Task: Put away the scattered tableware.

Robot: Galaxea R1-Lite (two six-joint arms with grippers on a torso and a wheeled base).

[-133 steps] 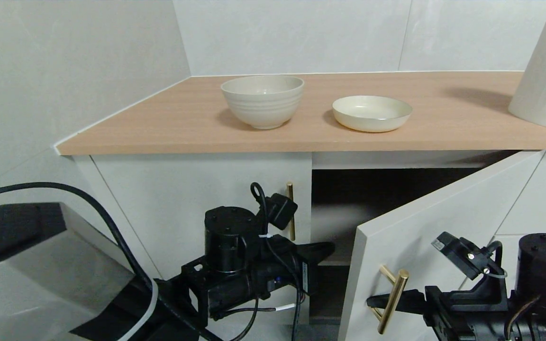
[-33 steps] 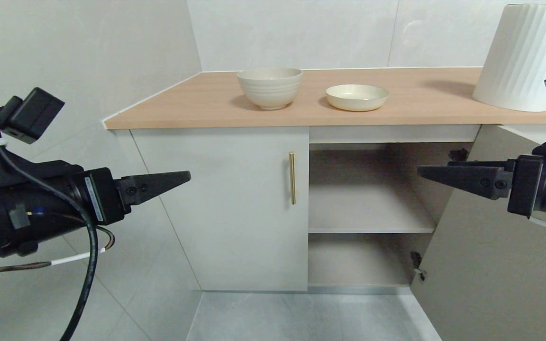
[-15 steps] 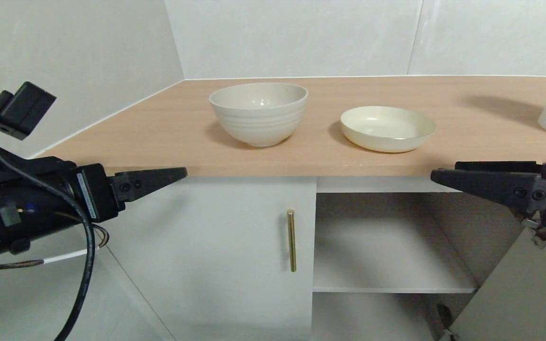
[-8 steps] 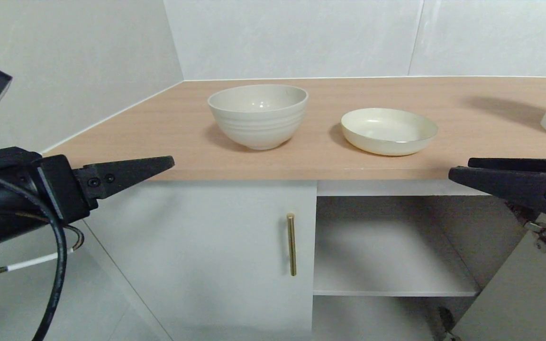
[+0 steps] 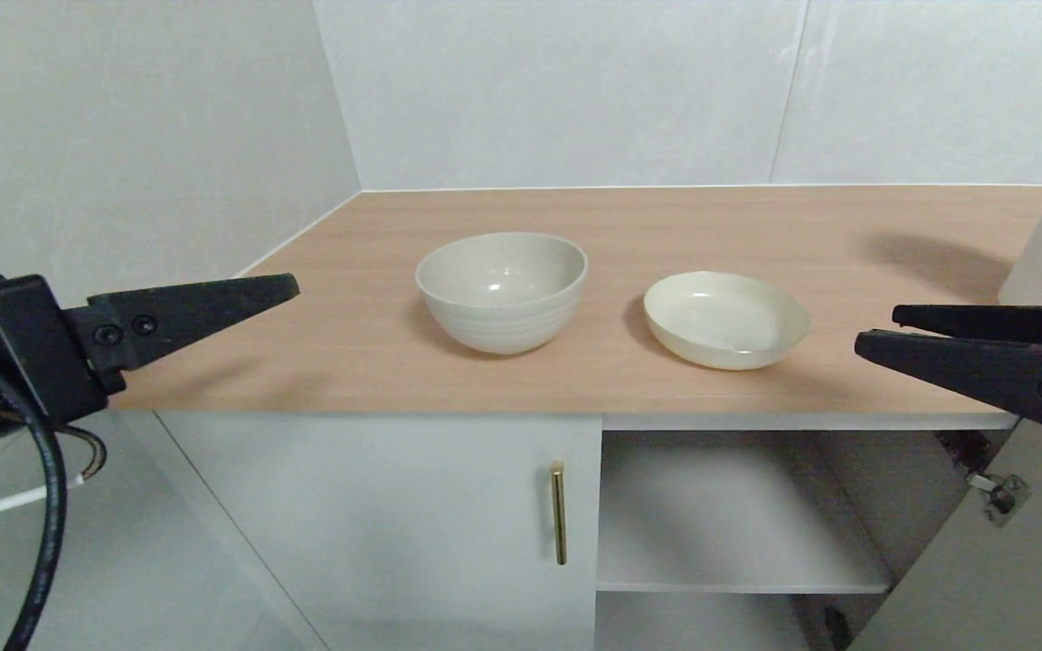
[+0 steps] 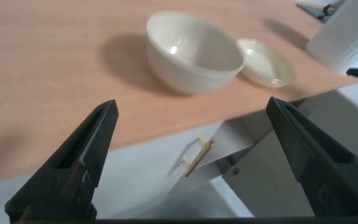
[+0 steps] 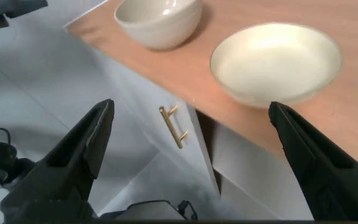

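Bowl centre frame on desk, shallow dish just right; left gripper mid-left, right gripper mid-right, both spread; open cabinet lower right.

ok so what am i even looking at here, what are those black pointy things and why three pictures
This is a two-armed robot. The black pointed things are its pincer hands: the left gripper and the right gripper. The wide picture comes from a camera on its head; the other two come from cameras on its wrists, looking out between the fingers. On the wooden counter stand a deep bowl and a shallow dish, side by side, not touching. Below, the cupboard stands open on the right, showing a shelf. Both grippers are open and hold nothing.
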